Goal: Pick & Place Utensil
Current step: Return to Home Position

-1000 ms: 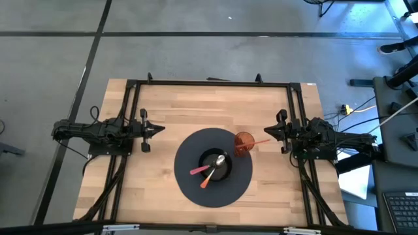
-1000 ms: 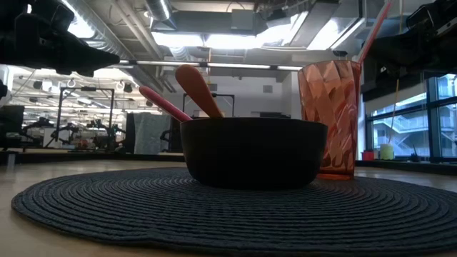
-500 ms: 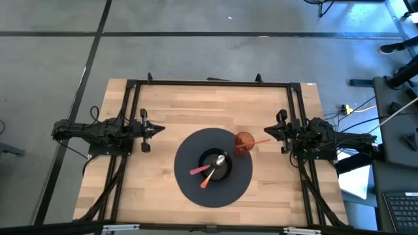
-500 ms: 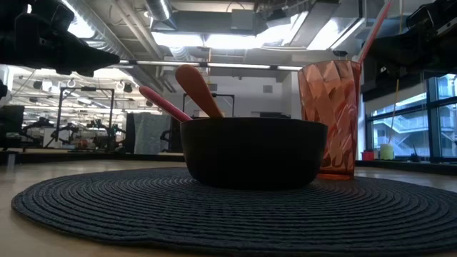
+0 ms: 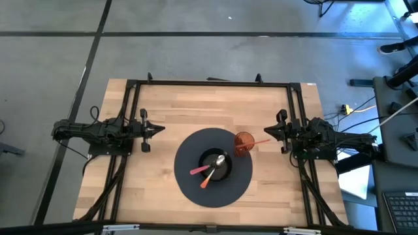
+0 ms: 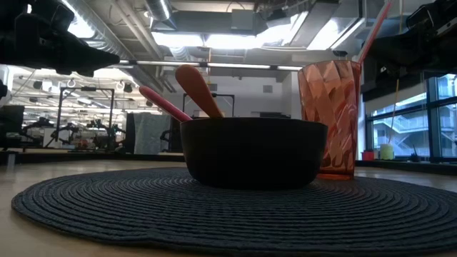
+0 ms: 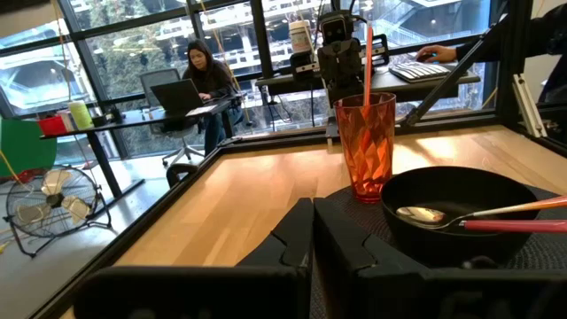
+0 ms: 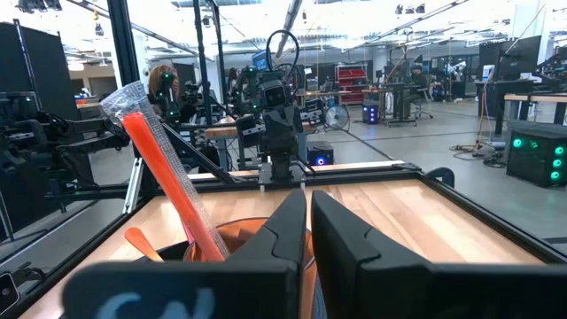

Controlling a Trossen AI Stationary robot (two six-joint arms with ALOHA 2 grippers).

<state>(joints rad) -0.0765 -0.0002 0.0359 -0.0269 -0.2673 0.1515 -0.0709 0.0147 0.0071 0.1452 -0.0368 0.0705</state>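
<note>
A black bowl point(image 5: 216, 164) stands on a round dark woven mat point(image 5: 189, 186) in the middle of the table. Two utensils lean in the bowl, their handles over its rim: a metal spoon with a pink handle point(image 5: 198, 170) and one with an orange handle point(image 5: 207, 180). They also show in the left wrist view point(image 7: 461, 215) and the low view point(image 6: 193, 89). An orange faceted cup point(image 5: 243, 143) stands on the mat's right edge with a red straw point(image 5: 260, 140) leaning in it. My left gripper point(image 5: 160, 130) is shut and empty left of the mat. My right gripper point(image 5: 266, 132) is shut and empty right of the cup.
A black metal frame point(image 5: 209, 83) runs around the wooden table top point(image 5: 183, 108). Bare wood lies between each gripper and the mat and along the far side. Desks, a person seated and other robot rigs show in the room beyond.
</note>
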